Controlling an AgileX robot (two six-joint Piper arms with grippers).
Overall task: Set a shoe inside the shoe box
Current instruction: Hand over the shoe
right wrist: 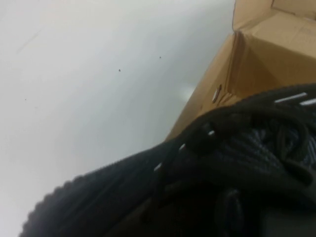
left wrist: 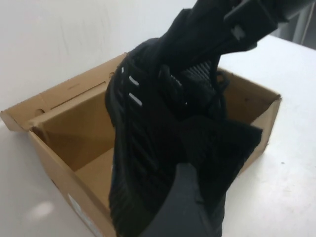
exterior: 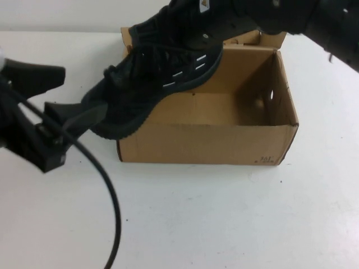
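You're holding the shoe (exterior: pixel 151 78) tilted over the left end of the box (exterior: pixel 224 145), one end lower over the box's left wall, the other raised toward the back. Your left gripper (exterior: pixel 84 115) is sitting at the lower end, one finger (left wrist: pixel 185 207) pressing on the fabric; it's open, not clamping. Your right gripper (exterior: pixel 224 17) is reaching in from the upper right onto the raised end, its grip hidden. The box is resting open on the white table (exterior: pixel 224 224).
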